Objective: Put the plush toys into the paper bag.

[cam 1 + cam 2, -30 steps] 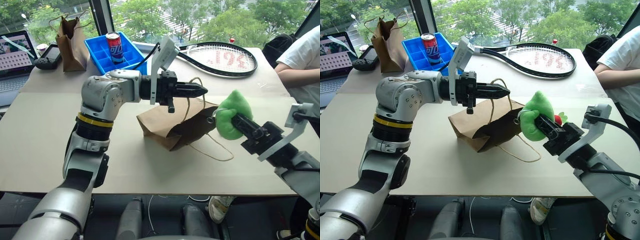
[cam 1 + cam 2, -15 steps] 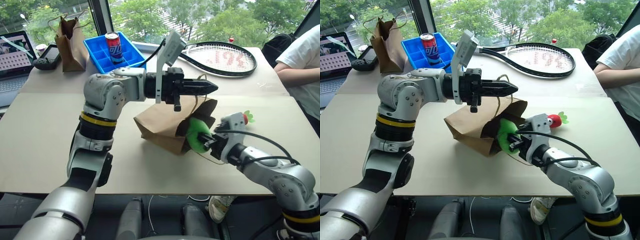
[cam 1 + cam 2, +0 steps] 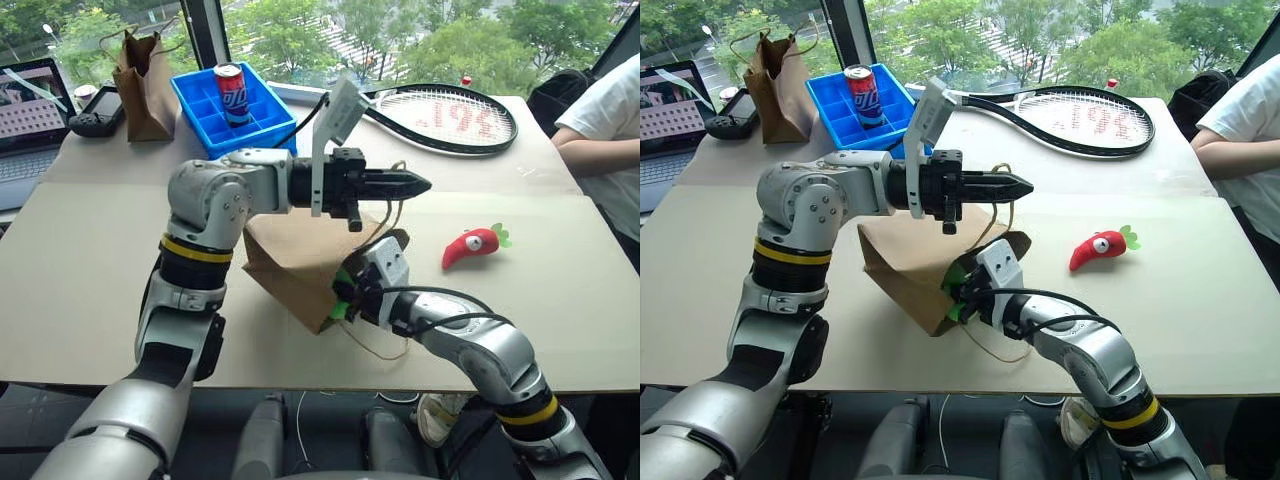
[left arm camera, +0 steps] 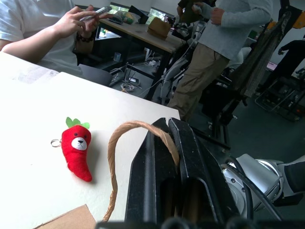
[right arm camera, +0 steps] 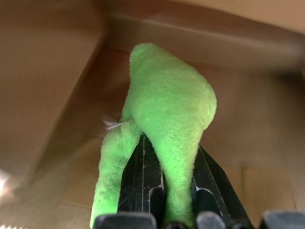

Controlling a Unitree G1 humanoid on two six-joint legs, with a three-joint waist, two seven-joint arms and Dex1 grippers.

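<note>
L gripper (image 3: 415,183) fingers pinched on paper bag (image 3: 290,262) handle holding mouth up, R gripper (image 3: 343,300) clamps green plush (image 5: 164,119) inside bag — shd push deeper b4 letting go; red chili plush (image 3: 472,244) lies on table nearby

Fuzzy plush green toy (image 5: 167,119), matt creased kraft paper bag (image 3: 290,265), glossy metal can (image 3: 229,92).

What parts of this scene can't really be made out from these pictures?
- Right gripper: in the head views the paper bag swallows its fingertips, shut on the green toy.
- Green toy: just a sliver at the bag's mouth in the head views; its far end is blurred in the right wrist view.
- Bag's bottom: unseen in the head views, behind the bag's own sides.
- Person: cut off by the picture's edge.
- Red toy: its underside.
</note>
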